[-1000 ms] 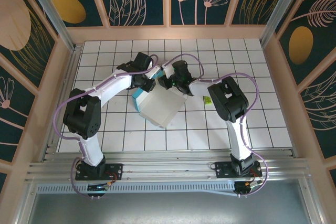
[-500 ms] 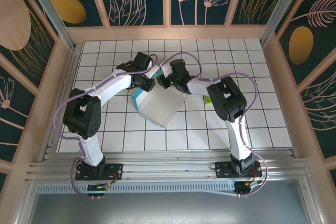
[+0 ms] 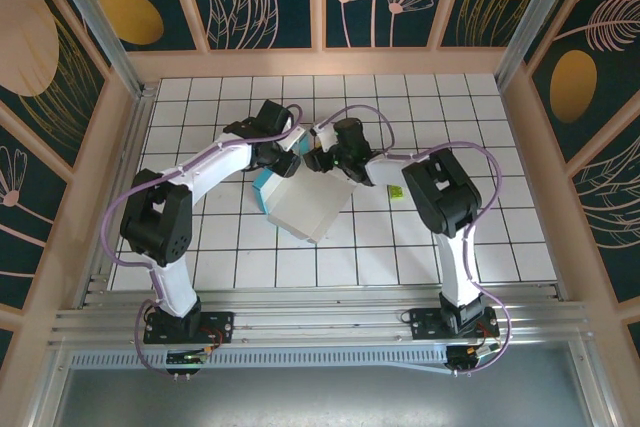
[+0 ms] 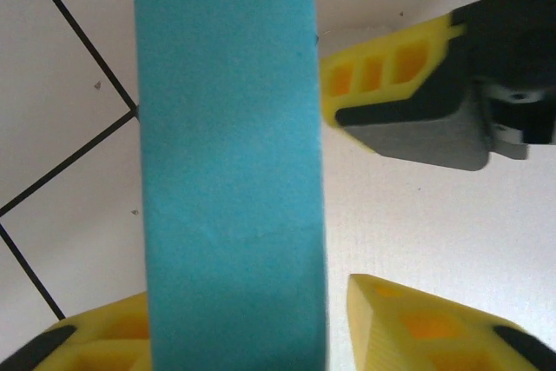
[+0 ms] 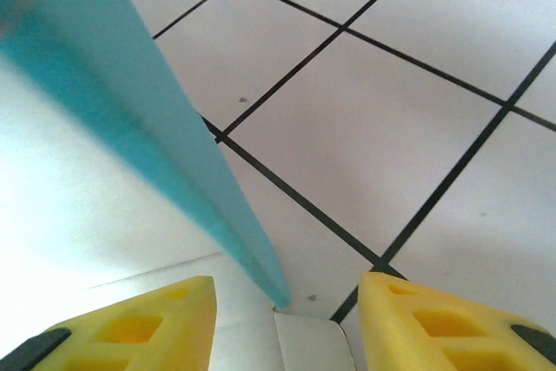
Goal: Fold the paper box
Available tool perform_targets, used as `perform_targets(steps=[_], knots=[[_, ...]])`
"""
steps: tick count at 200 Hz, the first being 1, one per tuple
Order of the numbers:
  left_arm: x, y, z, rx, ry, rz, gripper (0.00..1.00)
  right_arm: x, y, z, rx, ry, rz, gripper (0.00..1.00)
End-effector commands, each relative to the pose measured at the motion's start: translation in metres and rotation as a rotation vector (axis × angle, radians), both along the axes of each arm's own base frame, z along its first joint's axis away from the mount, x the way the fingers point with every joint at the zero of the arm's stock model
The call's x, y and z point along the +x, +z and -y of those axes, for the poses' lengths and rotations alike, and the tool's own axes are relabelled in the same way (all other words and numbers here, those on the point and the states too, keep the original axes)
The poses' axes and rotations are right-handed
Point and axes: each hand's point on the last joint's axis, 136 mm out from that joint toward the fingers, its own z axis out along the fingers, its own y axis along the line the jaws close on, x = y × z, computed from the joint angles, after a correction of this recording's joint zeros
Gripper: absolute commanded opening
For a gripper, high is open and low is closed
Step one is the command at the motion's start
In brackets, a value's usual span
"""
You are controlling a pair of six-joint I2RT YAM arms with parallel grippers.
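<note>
The paper box (image 3: 312, 209) lies on the tiled table with its white side up and a turquoise flap (image 3: 262, 187) raised at its left edge. My left gripper (image 3: 291, 154) and right gripper (image 3: 316, 159) meet at the box's far corner. In the left wrist view the blue flap (image 4: 230, 171) stands upright between my left gripper's (image 4: 252, 301) open fingers, with a gap to the right finger (image 4: 426, 327). The right gripper's yellow fingers (image 4: 391, 76) show opposite it. In the right wrist view my right gripper (image 5: 287, 288) is open, with the blue flap's edge (image 5: 174, 128) running down between its fingers without touching them.
A tiny yellow-green scrap (image 3: 397, 190) lies on the tiles just right of the box, under the right forearm. The white tiled table (image 3: 500, 247) is walled by a wooden frame (image 3: 530, 167) on three sides, with a metal rail (image 3: 320, 322) along the near edge.
Both grippers have opened off the box's flaps. The right arm's elbow swung slightly to the right. The box has hardly moved.
</note>
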Motion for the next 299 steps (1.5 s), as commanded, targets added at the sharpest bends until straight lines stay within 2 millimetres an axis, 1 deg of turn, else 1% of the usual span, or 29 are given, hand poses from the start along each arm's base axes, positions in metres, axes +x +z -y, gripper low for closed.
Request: perform_targets(steps=[1, 17, 31, 41, 43, 45, 65, 80, 88, 102, 120, 127, 140, 149, 168, 179, 196, 201, 216, 236, 251, 264, 277, 283, 290, 292, 294, 298, 299], knots=[[-0.002, 0.026, 0.004, -0.055, 0.002, 0.054, 0.48, 0.007, 0.045, 0.007, 0.057, -0.020, 0.110, 0.48], [-0.001, 0.036, 0.004, -0.070, 0.013, 0.082, 0.49, 0.004, 0.049, 0.008, 0.069, -0.001, 0.118, 0.48], [0.000, 0.047, 0.003, -0.082, 0.024, 0.107, 0.53, 0.001, 0.048, 0.004, 0.072, 0.034, 0.113, 0.48], [0.001, 0.048, 0.003, -0.089, 0.031, 0.110, 0.53, -0.001, 0.047, -0.001, 0.077, 0.064, 0.100, 0.48], [0.000, 0.058, 0.003, -0.101, 0.032, 0.130, 0.53, -0.002, 0.047, -0.002, 0.080, 0.077, 0.095, 0.48], [0.000, 0.061, 0.003, -0.106, 0.033, 0.135, 0.53, -0.004, 0.046, -0.004, 0.083, 0.086, 0.091, 0.48], [0.000, 0.073, 0.002, -0.130, 0.050, 0.160, 0.53, -0.006, 0.045, -0.012, 0.105, 0.131, 0.085, 0.48], [0.000, 0.085, 0.001, -0.157, 0.076, 0.189, 0.53, -0.001, 0.043, -0.016, 0.108, 0.134, 0.090, 0.47], [0.000, 0.094, -0.001, -0.177, 0.102, 0.210, 0.56, 0.004, 0.040, -0.018, 0.103, 0.133, 0.088, 0.47], [-0.001, 0.112, -0.005, -0.223, 0.155, 0.250, 0.59, 0.011, 0.036, -0.022, 0.096, 0.132, 0.083, 0.44], [-0.008, 0.137, -0.008, -0.312, 0.210, 0.292, 0.63, 0.015, 0.031, -0.030, 0.113, 0.156, 0.065, 0.43], [-0.012, 0.145, -0.011, -0.346, 0.231, 0.304, 0.64, 0.016, 0.028, -0.032, 0.114, 0.156, 0.055, 0.42], [-0.020, 0.157, -0.016, -0.403, 0.275, 0.325, 0.67, 0.019, 0.023, -0.034, 0.110, 0.156, 0.043, 0.36], [-0.025, 0.164, -0.020, -0.442, 0.305, 0.341, 0.71, 0.019, 0.021, -0.036, 0.113, 0.158, 0.037, 0.29], [-0.038, 0.167, -0.028, -0.506, 0.351, 0.344, 0.78, 0.016, 0.019, -0.036, 0.116, 0.163, 0.027, 0.20], [-0.046, 0.164, -0.028, -0.534, 0.350, 0.327, 0.83, 0.013, 0.018, -0.035, 0.108, 0.168, 0.024, 0.17], [-0.056, 0.158, -0.028, -0.557, 0.351, 0.299, 0.88, 0.011, 0.017, -0.031, 0.079, 0.173, 0.039, 0.09], [-0.059, 0.158, -0.030, -0.562, 0.359, 0.298, 0.89, 0.010, 0.020, -0.029, 0.066, 0.174, 0.053, 0.06], [-0.065, 0.161, -0.035, -0.577, 0.373, 0.307, 0.92, 0.010, 0.026, -0.024, 0.016, 0.179, 0.088, 0.02], [-0.074, 0.173, -0.045, -0.597, 0.396, 0.342, 0.94, 0.008, 0.043, -0.014, -0.111, 0.218, 0.159, 0.00], [-0.080, 0.185, -0.053, -0.618, 0.424, 0.374, 0.95, 0.007, 0.065, -0.001, -0.263, 0.268, 0.244, 0.00], [-0.086, 0.196, -0.063, -0.643, 0.461, 0.404, 0.95, 0.008, 0.088, 0.017, -0.423, 0.283, 0.330, 0.00], [-0.092, 0.206, -0.073, -0.668, 0.498, 0.439, 0.96, 0.003, 0.106, 0.036, -0.657, 0.351, 0.458, 0.00], [-0.094, 0.211, -0.076, -0.682, 0.509, 0.457, 0.96, -0.002, 0.109, 0.046, -0.785, 0.389, 0.523, 0.00], [-0.097, 0.219, -0.079, -0.705, 0.514, 0.481, 0.96, -0.010, 0.105, 0.061, -1.000, 0.467, 0.603, 0.00], [-0.097, 0.222, -0.080, -0.712, 0.516, 0.487, 0.97, -0.013, 0.101, 0.067, -1.065, 0.494, 0.615, 0.00], [-0.098, 0.215, -0.080, -0.706, 0.519, 0.480, 0.97, -0.015, 0.099, 0.071, -1.127, 0.519, 0.629, 0.00], [-0.099, 0.215, -0.081, -0.712, 0.521, 0.483, 0.97, -0.019, 0.094, 0.081, -1.241, 0.557, 0.653, 0.00], [-0.099, 0.215, -0.081, -0.714, 0.521, 0.483, 0.97, -0.019, 0.094, 0.081, -1.241, 0.557, 0.653, 0.00]])
